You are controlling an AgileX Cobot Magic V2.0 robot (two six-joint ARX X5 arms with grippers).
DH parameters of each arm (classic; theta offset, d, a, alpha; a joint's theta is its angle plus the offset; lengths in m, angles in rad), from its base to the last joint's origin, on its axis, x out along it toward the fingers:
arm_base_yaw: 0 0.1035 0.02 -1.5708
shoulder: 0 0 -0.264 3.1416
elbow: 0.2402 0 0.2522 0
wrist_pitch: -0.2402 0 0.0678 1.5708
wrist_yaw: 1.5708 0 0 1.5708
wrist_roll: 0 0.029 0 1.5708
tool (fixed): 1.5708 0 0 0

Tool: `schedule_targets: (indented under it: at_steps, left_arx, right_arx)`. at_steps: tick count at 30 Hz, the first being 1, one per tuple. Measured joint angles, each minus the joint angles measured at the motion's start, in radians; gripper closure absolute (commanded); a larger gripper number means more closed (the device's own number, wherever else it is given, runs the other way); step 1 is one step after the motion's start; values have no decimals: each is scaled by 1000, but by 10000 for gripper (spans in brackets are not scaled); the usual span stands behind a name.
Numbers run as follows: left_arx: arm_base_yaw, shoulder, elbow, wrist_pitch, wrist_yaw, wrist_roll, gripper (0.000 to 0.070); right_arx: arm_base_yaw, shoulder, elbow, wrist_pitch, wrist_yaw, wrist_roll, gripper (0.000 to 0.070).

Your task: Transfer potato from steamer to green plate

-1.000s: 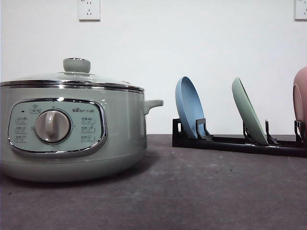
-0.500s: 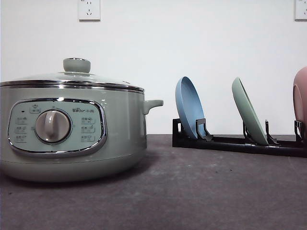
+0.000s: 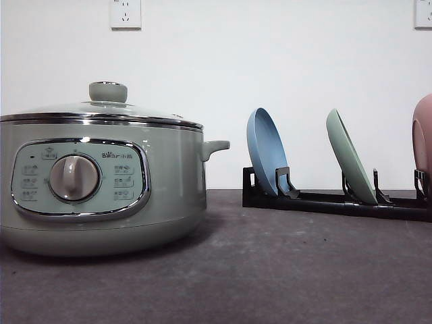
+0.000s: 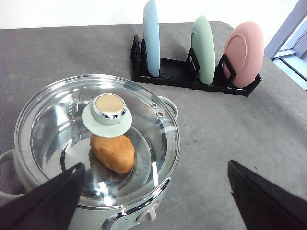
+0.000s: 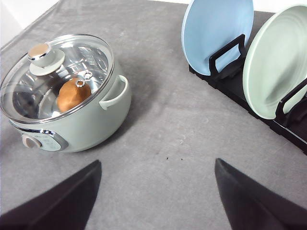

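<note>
The potato sits inside the steamer, seen through the glass lid — which is on, its green knob right above the potato. The steamer stands on the grey table, well apart from a black rack at the back. In that rack the green plate stands on edge between a blue plate and a pink plate (three in a row). The left gripper hangs above the steamer, fingers spread wide and empty; the right gripper — also wide apart, holding nothing — hovers over bare table.
</note>
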Motion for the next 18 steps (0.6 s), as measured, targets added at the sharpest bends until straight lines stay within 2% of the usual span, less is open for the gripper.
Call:
schedule_targets:
  at_steps: [12,18]
  left_arx:
    - [0,0,0,0,0,0,92]
    - [0,0,0,0,0,0,94]
  right_arx:
    - [0,1,0,3,0,12,221]
    - [0,27,0,56,17,76,221]
